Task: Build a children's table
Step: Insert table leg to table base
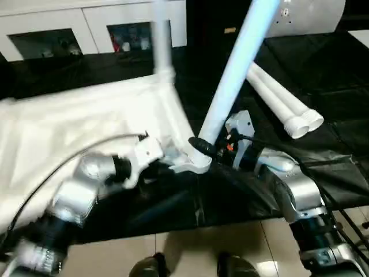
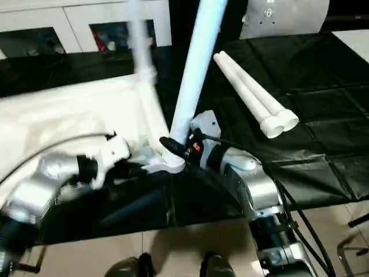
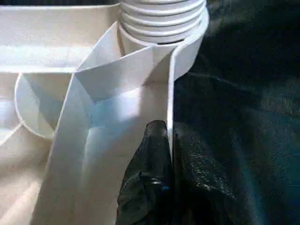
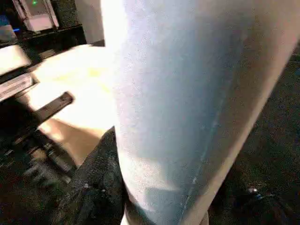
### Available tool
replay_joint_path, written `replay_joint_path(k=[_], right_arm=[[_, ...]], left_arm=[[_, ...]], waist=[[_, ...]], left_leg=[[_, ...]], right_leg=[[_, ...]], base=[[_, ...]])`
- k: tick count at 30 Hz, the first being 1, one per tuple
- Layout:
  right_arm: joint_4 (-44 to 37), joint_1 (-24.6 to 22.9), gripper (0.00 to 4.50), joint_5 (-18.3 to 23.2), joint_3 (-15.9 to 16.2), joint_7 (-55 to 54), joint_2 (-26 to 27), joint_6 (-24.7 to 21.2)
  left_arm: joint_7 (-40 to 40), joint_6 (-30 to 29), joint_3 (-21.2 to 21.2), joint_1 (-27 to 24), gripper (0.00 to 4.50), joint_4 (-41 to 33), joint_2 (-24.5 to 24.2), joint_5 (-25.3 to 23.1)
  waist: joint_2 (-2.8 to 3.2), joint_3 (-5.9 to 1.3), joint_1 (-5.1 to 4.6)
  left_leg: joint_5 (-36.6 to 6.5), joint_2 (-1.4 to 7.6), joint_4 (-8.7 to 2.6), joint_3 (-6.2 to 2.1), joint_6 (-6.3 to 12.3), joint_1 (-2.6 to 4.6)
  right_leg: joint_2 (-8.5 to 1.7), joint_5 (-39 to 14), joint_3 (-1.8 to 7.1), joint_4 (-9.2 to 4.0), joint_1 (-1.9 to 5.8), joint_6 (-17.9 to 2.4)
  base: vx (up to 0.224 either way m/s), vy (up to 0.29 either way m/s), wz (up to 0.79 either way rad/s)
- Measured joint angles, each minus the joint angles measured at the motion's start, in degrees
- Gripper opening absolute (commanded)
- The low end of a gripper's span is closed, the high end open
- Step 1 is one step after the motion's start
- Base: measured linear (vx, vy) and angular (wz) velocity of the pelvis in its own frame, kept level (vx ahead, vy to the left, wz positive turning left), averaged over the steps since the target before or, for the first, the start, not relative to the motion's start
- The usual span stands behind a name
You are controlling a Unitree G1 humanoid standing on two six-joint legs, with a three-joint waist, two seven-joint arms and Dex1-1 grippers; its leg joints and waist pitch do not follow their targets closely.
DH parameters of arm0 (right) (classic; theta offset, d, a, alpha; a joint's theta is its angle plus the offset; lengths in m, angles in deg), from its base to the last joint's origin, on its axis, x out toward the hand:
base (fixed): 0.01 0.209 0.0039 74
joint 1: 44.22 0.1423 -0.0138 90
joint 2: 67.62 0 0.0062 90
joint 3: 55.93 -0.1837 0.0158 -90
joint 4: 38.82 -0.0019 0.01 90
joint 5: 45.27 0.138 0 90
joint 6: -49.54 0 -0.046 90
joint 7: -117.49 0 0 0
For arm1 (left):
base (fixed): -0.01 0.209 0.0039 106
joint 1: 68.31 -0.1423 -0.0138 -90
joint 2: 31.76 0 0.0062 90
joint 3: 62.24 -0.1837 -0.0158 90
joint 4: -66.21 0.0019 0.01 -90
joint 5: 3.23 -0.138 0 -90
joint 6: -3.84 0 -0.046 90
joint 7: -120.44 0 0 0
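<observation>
Two spare legs point(image 1: 283, 101) are laid side by side on the black mat point(image 1: 340, 98) beyond the top point(image 1: 86, 124), which is rib-side up. The top's rim is pinched by the closed left gripper point(image 3: 169, 140). The corner leg point(image 1: 233, 78), cut off above, is clasped by the right gripper point(image 1: 202, 145).

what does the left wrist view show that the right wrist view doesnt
Left wrist view: the screw threads at the leg's base entering the round corner socket, the table top's ribbed underside, and the left gripper shut on the thin side wall of the table top's rim.

Right wrist view: the leg's smooth tapered shaft up close, with the right gripper's fingers shut around it, and a cabinet behind.

Both share the same white leg, the table top and the black mat.
</observation>
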Motion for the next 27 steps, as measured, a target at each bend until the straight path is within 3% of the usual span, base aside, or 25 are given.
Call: replay_joint_path(k=[6, 12, 27], right_arm=[[1.4, 1.1, 1.88, -1.7, 0.1, -0.1, -0.3, 0.4], [3.1, 1.8, 1.88, -3.0, 1.2, -0.2, -0.6, 1.4], [5.6, 2.2, 1.88, -3.5, 1.5, -0.9, 0.8, 3.4]], left_arm=[[6.4, -9.8, -2.1, -3.0, 0.0, -9.2, 4.3, -3.3], [9.6, -11.6, -4.1, -2.9, 0.0, -10.3, 4.8, -4.9], [10.8, -12.7, -5.5, -2.9, 0.0, -11.5, 2.7, -6.4]], waist=[[-1.03, -0.25, 0.45], [-1.92, -0.75, 0.54], [-2.35, -1.2, 0.49]], left_leg=[[0.0, 0.0, 0.0, 0.21, 0.0, 0.23], [0.0, -0.02, 0.18, 0.25, 0.0, 0.25], [0.0, -0.01, 0.4, 0.25, 0.01, 0.35]], right_leg=[[0.17, 0.0, 0.46, 0.04, 0.1, 0.0], [0.17, 0.0, 0.52, 0.0, 0.15, 0.0], [0.2, 0.5, 0.51, 0.05, 0.16, -0.8]], base=[[0.0, 0.0, 0.0], [0.0, 0.0, 0.0], [0.0, 0.0, 0.0]])
